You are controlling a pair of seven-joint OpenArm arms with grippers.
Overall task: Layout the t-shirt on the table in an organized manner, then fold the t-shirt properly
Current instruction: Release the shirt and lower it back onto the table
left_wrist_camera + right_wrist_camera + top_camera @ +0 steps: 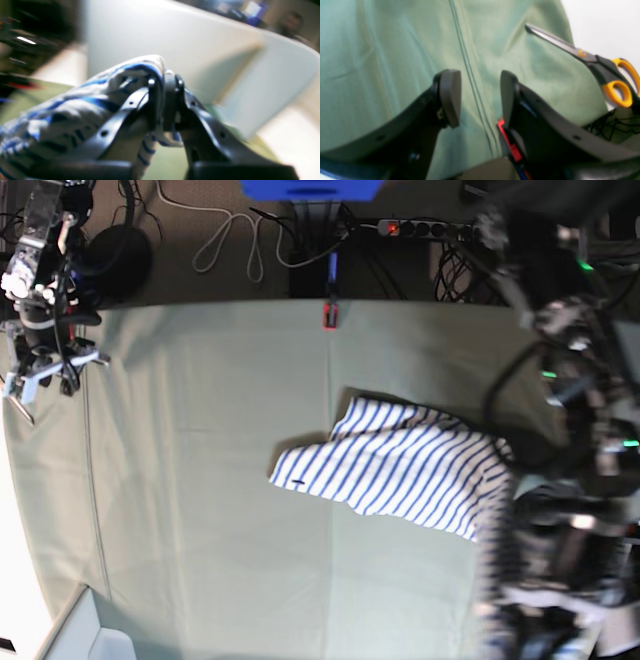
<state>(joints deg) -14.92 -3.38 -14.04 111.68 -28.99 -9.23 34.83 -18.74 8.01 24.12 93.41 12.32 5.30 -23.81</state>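
Lower right of base view: left gripper (166, 100) clamped on shirt (400, 470) edge; right gripper (480, 97) open, empty. Advise pulling slowly, keeping fabric taut across table (200, 480).

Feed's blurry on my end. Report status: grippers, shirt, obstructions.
Left gripper shut on the t-shirt, lifting one edge. Right gripper open, empty, over bare table. Scissors at table edge near right gripper.
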